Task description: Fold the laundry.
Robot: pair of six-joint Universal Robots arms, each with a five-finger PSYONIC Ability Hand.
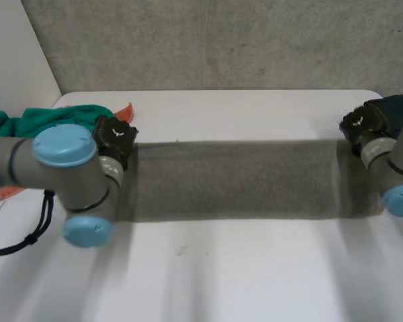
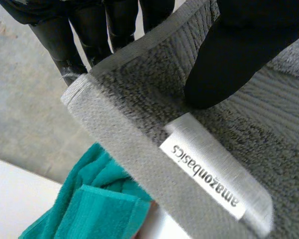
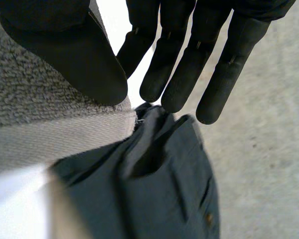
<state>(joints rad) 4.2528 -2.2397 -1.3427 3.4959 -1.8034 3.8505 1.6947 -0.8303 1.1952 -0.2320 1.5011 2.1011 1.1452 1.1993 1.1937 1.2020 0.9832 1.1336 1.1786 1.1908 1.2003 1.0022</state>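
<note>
White table [image 1: 221, 288] and a grey, felt-like wall [image 1: 221, 40] frame the work. The left hand [image 1: 115, 134] pinches one end of the grey towel [image 1: 235, 180], its thumb [image 2: 229, 64] pressed on the pile just beside the woven label [image 2: 209, 174] and its fingers [image 2: 65, 45] behind the hem at the corner. A teal cloth [image 2: 94, 204] lies beneath that hand, with an orange cloth [image 1: 124, 111] just beyond it. The right hand [image 1: 359, 124] holds the opposite end. Its thumb [image 3: 74, 55] clamps the towel close to the edge, while its straight fingers [image 3: 209, 64] reach past the corner towards a dark garment [image 3: 159, 189] below them. The towel spans between the two hands.

To do this step well, I would keep the span level and evenly taut. The right grip looks shallow, so pull gently. Lay the towel out flat on bare table between the hands, clear of both neighbouring piles.
</note>
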